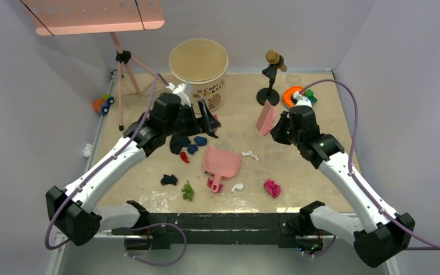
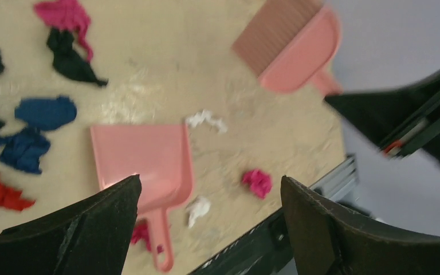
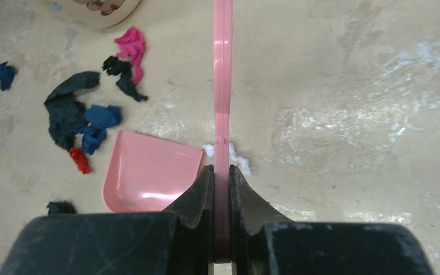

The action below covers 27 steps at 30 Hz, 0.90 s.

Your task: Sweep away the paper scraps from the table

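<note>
Dozen-odd scraps (image 1: 272, 188), one dustpan (image 1: 224, 160), one brush (image 1: 265, 119)

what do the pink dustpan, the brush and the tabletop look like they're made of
Pink dustpan: likely moulded plastic, smooth with a soft sheen.
Brush: seemingly the same pink plastic, its thin handle clamped in the right gripper.
Tabletop: beige, speckled, stone-look with pale scuffs; real material unclear.

I see the table (image 1: 298, 172), beige and speckled, carrying a pink dustpan (image 1: 224, 162) near its middle, paper scraps (image 1: 272, 188) scattered around it, and a tub (image 1: 198, 71) and microphone stand (image 1: 268, 96) at the far edge.
</note>
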Tool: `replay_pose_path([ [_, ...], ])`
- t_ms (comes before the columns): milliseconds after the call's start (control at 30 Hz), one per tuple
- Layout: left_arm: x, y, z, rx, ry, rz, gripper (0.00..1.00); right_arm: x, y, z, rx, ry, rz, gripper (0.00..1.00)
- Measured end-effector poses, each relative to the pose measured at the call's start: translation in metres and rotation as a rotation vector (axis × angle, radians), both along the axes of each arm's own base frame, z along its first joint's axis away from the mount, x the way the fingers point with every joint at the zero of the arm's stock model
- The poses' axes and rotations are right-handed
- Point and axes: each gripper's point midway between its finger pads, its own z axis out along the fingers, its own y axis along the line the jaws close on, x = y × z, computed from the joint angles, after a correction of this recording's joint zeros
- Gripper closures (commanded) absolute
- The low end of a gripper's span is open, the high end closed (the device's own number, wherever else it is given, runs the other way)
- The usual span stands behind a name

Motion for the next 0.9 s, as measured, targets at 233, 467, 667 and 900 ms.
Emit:
replay_pose_path([
  [233,-0.083,-0.010,-0.081,0.389,0.148,-0.209,0.10,0.006,-0.008,0.008,-0.049,0.051,-0.055,1.00],
  [467,-0.109,0.007,-0.116,0.561,0.189,-0.247,0.16,0.001,0.001,-0.013,-0.050,0.176,-0.036,1.00],
  [667,-0.118,-0.005,-0.139,0.653,0.194,-0.284,0.18,-0.001,0.005,-0.023,-0.053,0.255,-0.032,1.00],
  [900,-0.122,-0.016,-0.164,0.755,0.175,-0.282,0.22,0.003,0.012,-0.021,-0.048,0.283,-0.012,1.00],
])
